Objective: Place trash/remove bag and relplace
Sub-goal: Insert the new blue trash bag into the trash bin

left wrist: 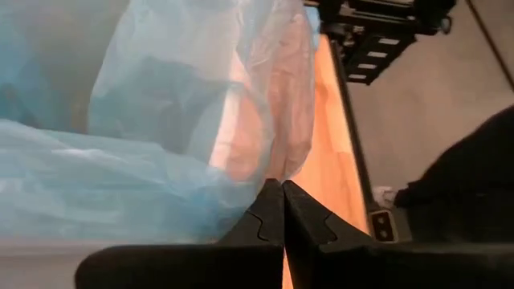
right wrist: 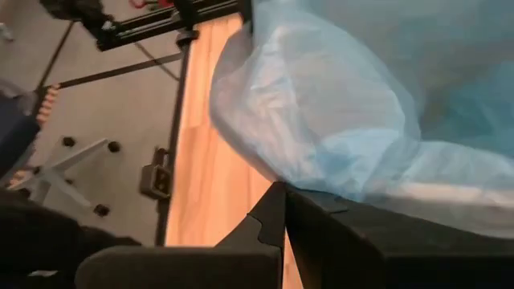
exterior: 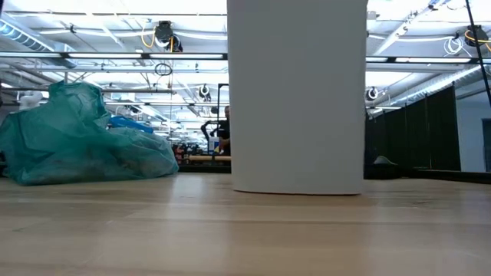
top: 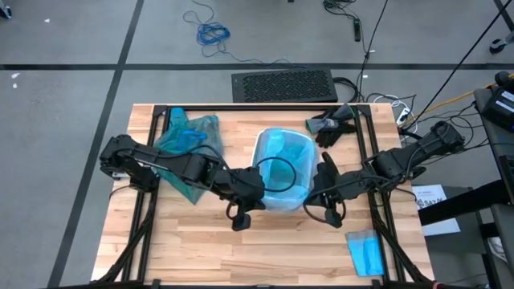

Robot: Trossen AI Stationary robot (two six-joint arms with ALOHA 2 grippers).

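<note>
Nearest the low camera I see bare wooden tabletop (exterior: pixel 245 230), then the white bin (exterior: pixel 298 96) standing upright mid-table. From above, the bin (top: pixel 283 170) is lined with a pale sky-blue bag (top: pixel 281 156) draped over its rim. My left gripper (top: pixel 255 191) sits at the bin's left rim, fingers pressed together, tips up against the pale blue plastic; I can't tell if any film is pinched. In the left wrist view the fingers (left wrist: pixel 265 221) meet with no gap, pale bag (left wrist: pixel 161 120) right ahead. My right gripper (top: pixel 318 193) is at the bin's right rim, fingers pressed together too, the pale bag (right wrist: pixel 337 112) just beyond its fingers (right wrist: pixel 269 221). The teal-green bag (top: pixel 186 143), crumpled, lies on the far left of the table, well apart from the bin; low view shows it as a slumped heap (exterior: pixel 77 138). A small folded blue sheet (top: pixel 367 253) lies near right. A dark object (top: pixel 329 126) lies far right, can't identify.
</note>
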